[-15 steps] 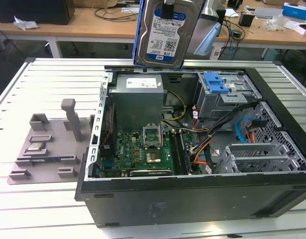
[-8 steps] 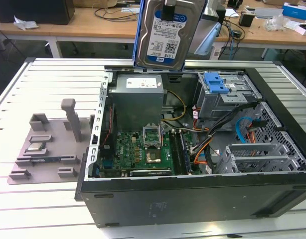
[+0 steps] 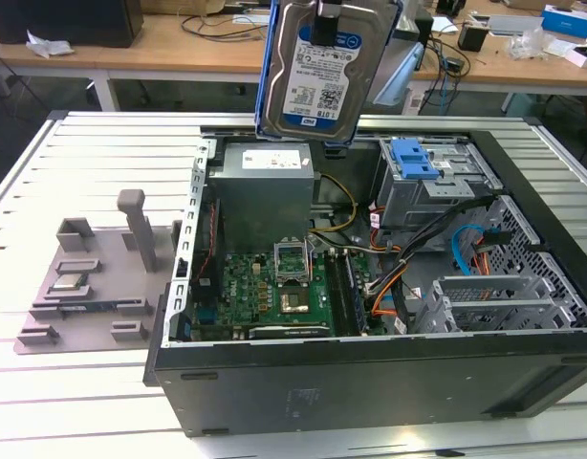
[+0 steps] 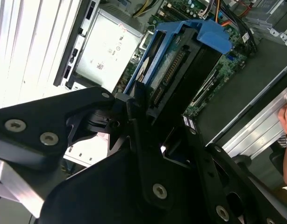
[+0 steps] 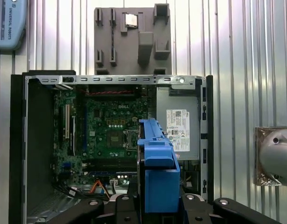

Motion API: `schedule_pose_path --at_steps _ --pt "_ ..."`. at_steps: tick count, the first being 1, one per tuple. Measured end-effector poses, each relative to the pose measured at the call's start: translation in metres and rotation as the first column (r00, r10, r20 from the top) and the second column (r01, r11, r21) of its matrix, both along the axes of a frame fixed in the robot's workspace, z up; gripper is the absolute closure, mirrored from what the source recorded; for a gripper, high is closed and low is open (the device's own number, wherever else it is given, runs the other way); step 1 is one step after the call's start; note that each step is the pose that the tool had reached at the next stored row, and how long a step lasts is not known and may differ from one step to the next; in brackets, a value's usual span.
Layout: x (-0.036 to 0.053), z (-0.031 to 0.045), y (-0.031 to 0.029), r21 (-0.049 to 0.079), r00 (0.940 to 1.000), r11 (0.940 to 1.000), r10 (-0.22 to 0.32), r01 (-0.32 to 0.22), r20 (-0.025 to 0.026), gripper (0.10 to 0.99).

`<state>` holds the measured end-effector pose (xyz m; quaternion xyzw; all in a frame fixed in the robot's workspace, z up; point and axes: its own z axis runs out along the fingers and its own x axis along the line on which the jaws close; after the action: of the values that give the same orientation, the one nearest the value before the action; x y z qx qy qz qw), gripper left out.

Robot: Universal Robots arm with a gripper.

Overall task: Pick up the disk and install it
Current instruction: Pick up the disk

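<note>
Claw (image 3: 324, 21) clamped on the disk (image 3: 322, 81), held upright above the computer case (image 3: 370, 387).

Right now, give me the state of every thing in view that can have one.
computer case, lying on its side, side panel off, inside exposed.
disk, held in the air above the computer case, label toward the exterior view.
gripper, shut on the disk.
grey fixture, flat on the table beside the computer case, a small silver part in one pocket.
</note>
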<state>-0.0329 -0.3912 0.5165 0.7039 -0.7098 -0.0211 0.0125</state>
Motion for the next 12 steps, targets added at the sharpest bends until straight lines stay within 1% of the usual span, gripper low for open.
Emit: schedule_pose_path --at_steps 1,2,3,6,12 --pt "0.0000 0.0000 -0.0015 0.000 1.0000 1.0000 0.000 0.000 0.0000 0.722" --pt "0.0002 0.0000 -0.0054 0.000 1.0000 1.0000 0.000 0.000 0.0000 0.722" --pt "0.0002 0.0000 -0.0071 0.000 1.0000 1.0000 0.000 0.000 0.0000 0.722" --pt "0.0003 0.0000 -0.0096 0.000 1.0000 1.0000 0.000 0.000 0.0000 0.722" --pt "0.0007 -0.0001 -0.0187 0.000 1.0000 1.0000 0.000 0.000 0.0000 0.722"
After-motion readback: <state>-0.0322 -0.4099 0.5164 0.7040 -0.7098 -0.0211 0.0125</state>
